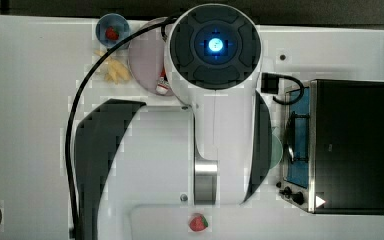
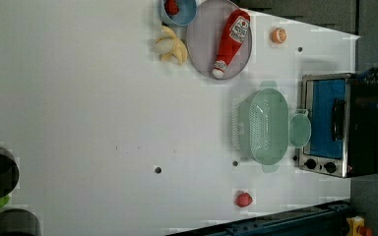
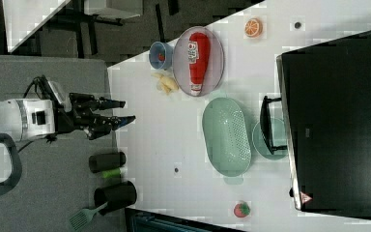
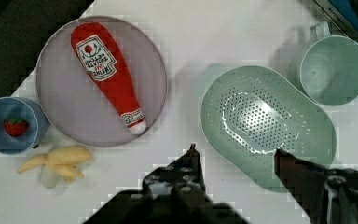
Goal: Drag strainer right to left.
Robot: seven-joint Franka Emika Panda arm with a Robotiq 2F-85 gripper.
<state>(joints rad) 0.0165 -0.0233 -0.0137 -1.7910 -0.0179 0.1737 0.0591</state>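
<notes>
Left view: the pale green strainer (image 2: 264, 127) sits on the white surface (image 2: 78, 98) toward the left view's right edge, just in front of the toaster oven (image 2: 342, 125), with a round mint-green cup (image 2: 299, 130) between the two, touching or nearly touching the strainer's rim. Near the surface's far edge at the left view's top, a ketchup bottle (image 2: 231, 42) lies on a grey plate (image 2: 199, 34), flanked by a peeled banana (image 2: 171, 45) and a blue bowl (image 2: 179, 12) holding a strawberry (image 2: 172, 7). An orange slice (image 2: 278, 35) lies beside the plate; a second strawberry (image 2: 243, 199) rests near the surface's bottom edge. In the wrist view, the end effector (image 4: 235, 156) hangs above the surface with its fingers spread, holding nothing, one dark fingertip (image 4: 286, 161) over the strainer's rim.
</notes>
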